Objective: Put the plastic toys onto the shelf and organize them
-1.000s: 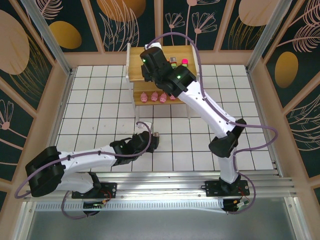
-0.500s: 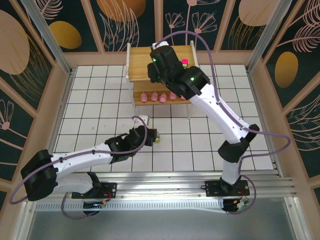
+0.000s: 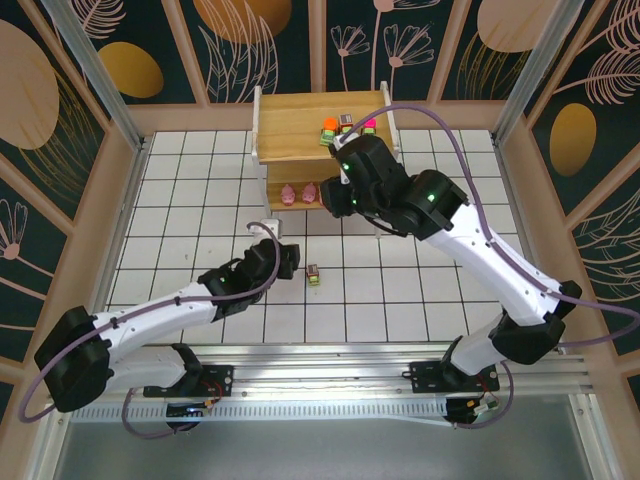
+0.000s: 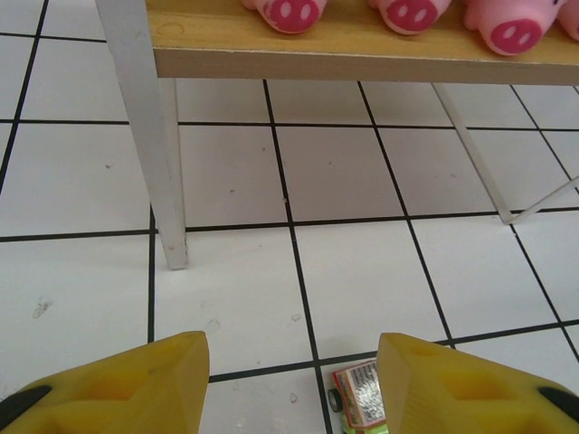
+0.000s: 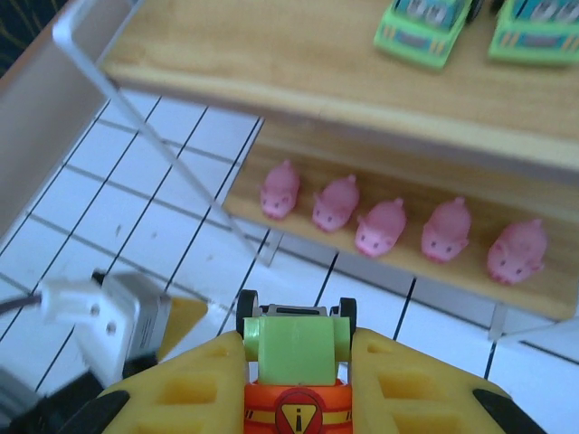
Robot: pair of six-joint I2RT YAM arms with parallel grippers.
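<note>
- A two-tier wooden shelf with thin white legs stands at the far side of a white tiled table, seen from above.
- Three small vehicles sit in a close group at the right end of the top tier. Their tops are orange, dark and magenta.
- Five pink pigs stand in a row on the lower tier, snouts facing the arms (all five show in the right wrist view).
- The right gripper hovers in front of the shelf, and its arm reaches across the right part of the lower tier in the overhead view.
- Its yellow jaws are closed on a green toy car, whose black wheels show just past the fingertips.
- The left gripper is low over the tiles, facing the front of the shelf and one white leg. Its jaws stand apart and hold nothing.
- A loose vehicle lies on the table, apart from the shelf. In the left wrist view it sits near the inner edge of the right-hand yellow finger, partly cut off by the bottom edge of the frame.
</note>
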